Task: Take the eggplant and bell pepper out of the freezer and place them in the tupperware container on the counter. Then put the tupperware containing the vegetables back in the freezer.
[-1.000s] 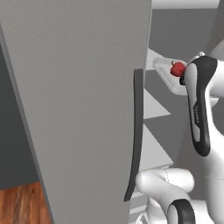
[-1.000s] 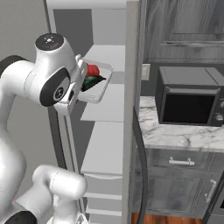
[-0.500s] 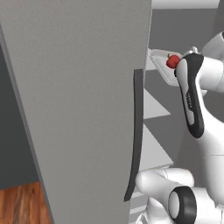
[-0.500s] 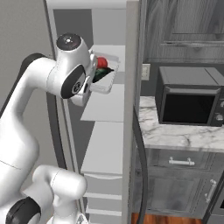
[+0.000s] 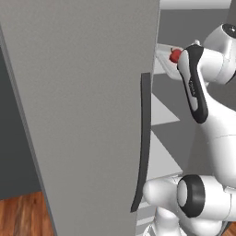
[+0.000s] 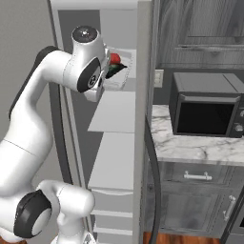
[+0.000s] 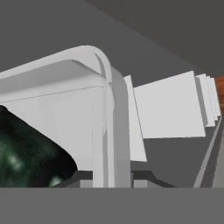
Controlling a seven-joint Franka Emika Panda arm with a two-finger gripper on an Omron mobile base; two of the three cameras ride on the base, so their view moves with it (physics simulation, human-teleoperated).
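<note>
The jaws are clamped on the rim of the tupperware container (image 7: 111,127), the wall pinched edge-on between the fingers so the tray can be carried level by one side; in the hand view the eggplant (image 7: 26,153) lies dark and glossy inside it, pressed against the near wall; from the right base view the tray (image 6: 119,76) hangs high inside the open freezer (image 6: 114,157), just above an upper white shelf, with the bell pepper (image 6: 115,58) sitting red beside the dark vegetable; both vegetables ride inside, which I judge means the loading is done and the last leg, putting the tray back, is in hand; the tray looks held rather than resting, though I cannot tell whether its far edge touches the shelf; the arm reaches in from the left of the opening, elbow bent, to keep clear of the door; in the left base view that big grey door (image 5: 78,115) fills the near side, the pepper (image 5: 174,56) peeping past its edge; to the right stands the counter (image 6: 190,145) with a black microwave (image 6: 207,109) on it.
</note>
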